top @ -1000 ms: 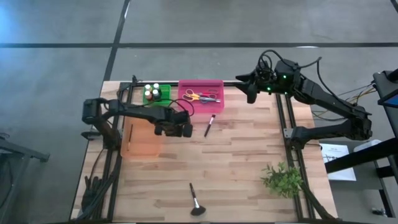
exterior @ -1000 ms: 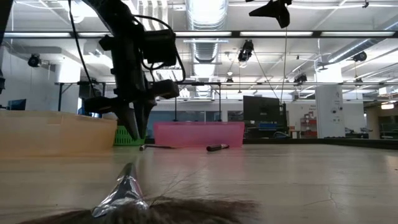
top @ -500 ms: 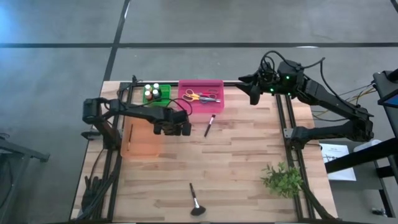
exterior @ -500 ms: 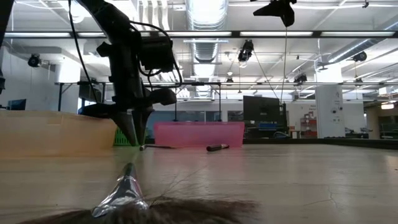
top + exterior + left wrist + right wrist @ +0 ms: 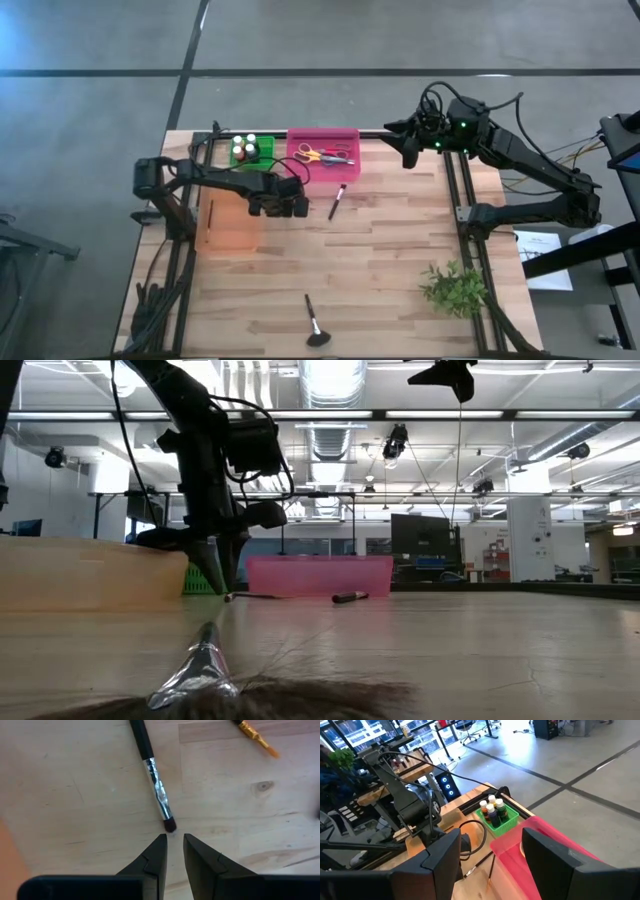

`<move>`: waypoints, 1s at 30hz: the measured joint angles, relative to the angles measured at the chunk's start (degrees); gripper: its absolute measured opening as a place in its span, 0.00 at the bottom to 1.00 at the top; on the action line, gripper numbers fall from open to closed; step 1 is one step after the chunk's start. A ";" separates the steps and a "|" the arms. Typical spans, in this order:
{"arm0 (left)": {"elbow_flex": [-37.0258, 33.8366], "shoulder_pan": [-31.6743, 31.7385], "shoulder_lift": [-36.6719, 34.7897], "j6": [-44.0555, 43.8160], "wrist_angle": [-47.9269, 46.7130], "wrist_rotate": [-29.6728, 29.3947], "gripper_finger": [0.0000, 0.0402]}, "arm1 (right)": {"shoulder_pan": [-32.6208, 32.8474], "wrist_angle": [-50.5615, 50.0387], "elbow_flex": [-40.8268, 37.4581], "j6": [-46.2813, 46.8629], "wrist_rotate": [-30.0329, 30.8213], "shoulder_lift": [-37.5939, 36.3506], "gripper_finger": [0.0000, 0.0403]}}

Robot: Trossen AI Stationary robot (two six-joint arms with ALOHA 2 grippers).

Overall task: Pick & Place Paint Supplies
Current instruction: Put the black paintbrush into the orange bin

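While its nearly closed fingers grip nothing, left gripper (image 5: 175, 845) hovers over brush (image 5: 152, 772).

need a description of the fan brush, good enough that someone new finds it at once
Go to the table edge opposite the pink tray. The fan brush lies alone on bare wood near the middle of that edge. Its dark bristles spread wide from a silver ferrule, unlike the slim brush by the tray.
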 joint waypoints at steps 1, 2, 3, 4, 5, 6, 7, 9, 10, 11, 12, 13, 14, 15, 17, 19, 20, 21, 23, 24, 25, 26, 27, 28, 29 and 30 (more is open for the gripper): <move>0.04 0.01 0.21 0.00 -0.07 0.03 0.18 | 0.00 0.00 0.00 0.00 0.04 0.00 0.51; 0.08 0.01 0.52 0.00 -0.08 0.17 0.18 | 0.00 -0.01 0.00 -0.01 0.14 0.00 0.51; 0.20 0.01 0.97 0.02 -0.04 0.46 0.18 | 0.00 0.00 0.00 -0.05 0.20 0.00 0.51; 0.34 0.03 1.31 0.02 -0.01 0.75 0.18 | 0.00 -0.02 0.00 -0.13 0.21 0.00 0.51; 0.41 0.03 1.55 0.04 0.43 0.95 0.18 | 0.00 0.00 0.00 -0.15 0.23 0.00 0.51; 0.47 0.03 1.75 0.05 0.94 1.15 0.18 | 0.00 -0.02 0.00 -0.13 0.23 0.00 0.51; 0.48 0.05 1.83 0.07 1.11 1.32 0.18 | 0.00 -0.04 0.00 -0.15 0.30 0.00 0.51; 0.42 0.32 2.06 -0.01 0.96 1.63 0.18 | 0.00 -0.14 0.00 -0.15 0.36 0.00 0.51; 0.43 0.46 2.04 -0.04 1.03 1.65 0.18 | 0.00 -0.18 0.00 -0.15 0.36 0.00 0.51; 0.37 0.66 2.06 -0.06 0.84 1.85 0.18 | 0.00 -0.22 0.00 -0.15 0.36 0.00 0.51; 0.35 0.75 2.06 -0.04 0.78 2.01 0.18 | 0.00 -0.22 0.00 -0.15 0.36 0.00 0.51; 0.31 0.75 2.06 -0.02 0.56 2.05 0.18 | 0.00 -0.26 0.00 -0.15 0.36 0.00 0.51; 0.31 0.75 2.06 -0.02 0.38 1.99 0.18 | 0.02 -0.26 0.00 -0.15 0.38 0.00 0.51; 0.31 0.75 2.06 -0.02 0.33 1.99 0.18 | 0.02 -0.26 0.00 -0.15 0.36 0.00 0.51; 0.31 0.75 2.05 -0.04 0.39 2.03 0.18 | 0.02 -0.26 0.00 -0.15 0.37 -0.04 0.51; 0.31 0.83 2.06 -0.04 0.37 1.74 0.18 | 0.02 -0.26 0.00 -0.15 0.38 -0.04 0.51; 0.31 0.96 2.06 -0.02 0.39 1.73 0.18 | 0.02 -0.26 0.00 -0.15 0.38 -0.04 0.51; 0.31 1.08 2.06 0.02 0.43 1.84 0.18 | 0.02 -0.26 0.00 -0.15 0.36 -0.04 0.51; 0.31 1.29 2.04 0.35 0.42 1.99 0.17 | 0.02 -0.26 0.00 -0.15 0.38 -0.04 0.51; 0.31 1.36 2.01 0.56 0.41 1.97 0.17 | 0.02 -0.26 0.00 -0.15 0.37 -0.04 0.51; 0.31 1.36 2.01 0.95 0.42 1.98 0.16 | 0.02 -0.26 0.00 -0.15 0.38 -0.04 0.51; 0.31 1.36 2.01 1.34 0.40 1.97 0.13 | 0.02 -0.26 0.00 -0.15 0.38 -0.04 0.51; 0.31 1.36 2.01 1.76 0.40 1.99 0.11 | 0.02 -0.26 0.00 -0.15 0.38 -0.04 0.51; 0.31 1.36 2.00 1.92 0.62 2.04 0.07 | 0.02 -0.26 0.00 -0.15 0.38 -0.04 0.51; 0.31 1.39 1.88 1.95 1.26 2.21 0.04 | 0.02 -0.26 0.00 -0.15 0.38 -0.04 0.51; 0.31 1.41 1.73 1.97 1.85 2.23 0.02 | 0.02 -0.26 0.00 -0.09 0.38 -0.04 0.51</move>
